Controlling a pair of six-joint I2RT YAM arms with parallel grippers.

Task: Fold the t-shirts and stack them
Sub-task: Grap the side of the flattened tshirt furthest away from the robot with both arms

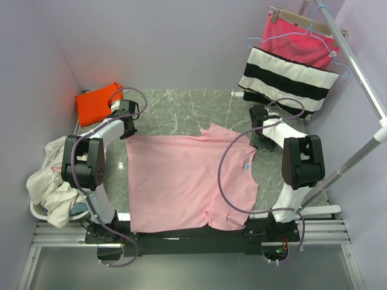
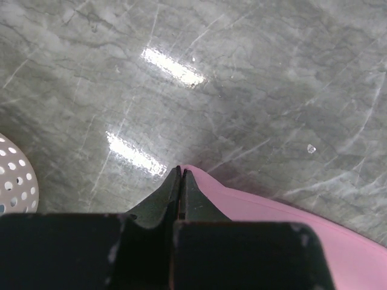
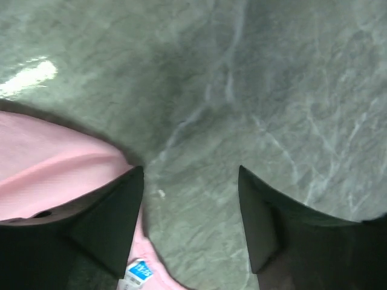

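Pink t-shirt (image 1: 187, 181) lies spread flat on the grey marble table (image 1: 181, 109), centre of the top view. Its collar is toward the right side of the frame, w/ a small blue neck label (image 1: 247, 165) showing. Orange t-shirt (image 1: 97, 104) sits folded in the upper left, at the table's far corner, well apart from the pink one.

L gripper (image 1: 128, 128) is at the pink tee's upper-left corner. In the wrist view its fingers (image 2: 172, 193) are pressed together, tips right at the cloth edge (image 2: 290, 217). Can't tell if any fabric is nipped between them. Part of a white perforated basket (image 2: 15, 175) shows at the left edge of that view.

R gripper (image 1: 259, 144) is at the shirt's upper-right part, near the collar. In the wrist view the jaws are spread, w/ bare marble (image 3: 272, 90) between them. The left-hand finger (image 3: 115, 223) is over pink cloth (image 3: 54, 163), label (image 3: 139, 270) just below it, and nothing is held.

Upper right of the top view: black-and-white striped cloth (image 1: 287, 78) hangs below a magenta cloth (image 1: 296, 36) on a hanger. Left edge: basket w/ pale clothes (image 1: 51, 187).
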